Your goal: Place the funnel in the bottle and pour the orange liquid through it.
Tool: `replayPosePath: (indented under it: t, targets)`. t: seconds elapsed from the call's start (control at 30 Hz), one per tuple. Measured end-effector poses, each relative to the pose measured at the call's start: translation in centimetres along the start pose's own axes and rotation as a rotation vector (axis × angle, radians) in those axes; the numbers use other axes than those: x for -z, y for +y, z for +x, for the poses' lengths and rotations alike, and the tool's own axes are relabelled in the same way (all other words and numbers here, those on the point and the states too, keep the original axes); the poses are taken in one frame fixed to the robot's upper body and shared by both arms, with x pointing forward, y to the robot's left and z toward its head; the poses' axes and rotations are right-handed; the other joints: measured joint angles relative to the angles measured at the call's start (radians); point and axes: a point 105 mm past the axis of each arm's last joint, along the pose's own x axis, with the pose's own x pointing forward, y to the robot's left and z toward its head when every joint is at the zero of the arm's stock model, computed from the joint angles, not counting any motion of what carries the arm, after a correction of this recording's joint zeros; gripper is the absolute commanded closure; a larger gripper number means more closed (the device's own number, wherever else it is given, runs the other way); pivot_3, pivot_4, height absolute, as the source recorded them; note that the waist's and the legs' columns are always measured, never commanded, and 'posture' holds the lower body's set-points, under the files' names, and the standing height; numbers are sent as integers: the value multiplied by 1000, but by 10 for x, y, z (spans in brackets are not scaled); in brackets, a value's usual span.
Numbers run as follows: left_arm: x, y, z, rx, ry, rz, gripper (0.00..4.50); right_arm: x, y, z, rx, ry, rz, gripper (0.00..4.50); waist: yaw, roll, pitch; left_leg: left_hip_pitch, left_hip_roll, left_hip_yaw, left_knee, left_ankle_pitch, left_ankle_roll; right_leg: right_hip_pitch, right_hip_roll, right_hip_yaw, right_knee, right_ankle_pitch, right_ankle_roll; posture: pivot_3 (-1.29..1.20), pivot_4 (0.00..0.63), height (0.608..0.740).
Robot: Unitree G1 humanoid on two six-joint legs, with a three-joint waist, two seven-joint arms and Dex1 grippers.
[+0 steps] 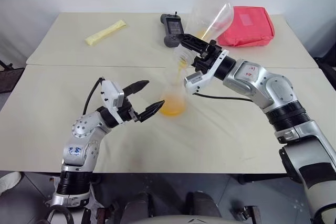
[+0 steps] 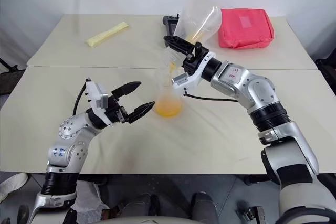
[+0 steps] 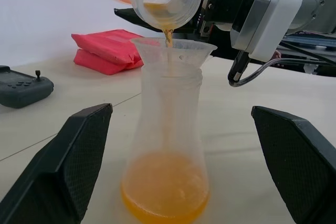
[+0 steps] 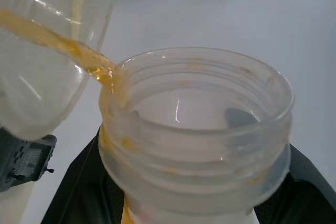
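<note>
**Left wrist view: orange stream drops into the funnel**

Left wrist view shows the bottle (image 3: 167,150) upright on the table (image 1: 79,82), standing between the left gripper's (image 1: 145,99) two widely spread black fingers (image 3: 68,166) with clear gaps on both sides, so nothing is gripped. The funnel (image 3: 173,51) sits in the bottle's neck, its cone mouth just above the rim. The orange liquid (image 3: 165,192) pools in the bottle's rounded base, and a thin strand of it falls into the funnel from the mouth of a larger clear flask (image 1: 210,17).

From the head camera, the right gripper (image 1: 202,45) is pinched tight on that flask's neck, tilting it steeply so its mouth hangs just above the funnel. Behind it lie a red pouch (image 1: 249,24), a dark handheld controller (image 1: 171,27) and a yellow packet (image 1: 105,32).
</note>
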Motion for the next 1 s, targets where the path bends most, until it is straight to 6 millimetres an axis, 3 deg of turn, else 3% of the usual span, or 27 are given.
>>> replayPosePath:
  t: [1.0]
  targets:
    - [-1,1,1,-6,-8,6,0,1,-3,1,14,0,-13,1994,0,0,0,0,0,0,0,0,0,0,0,0,0,0,0,0,150,740]
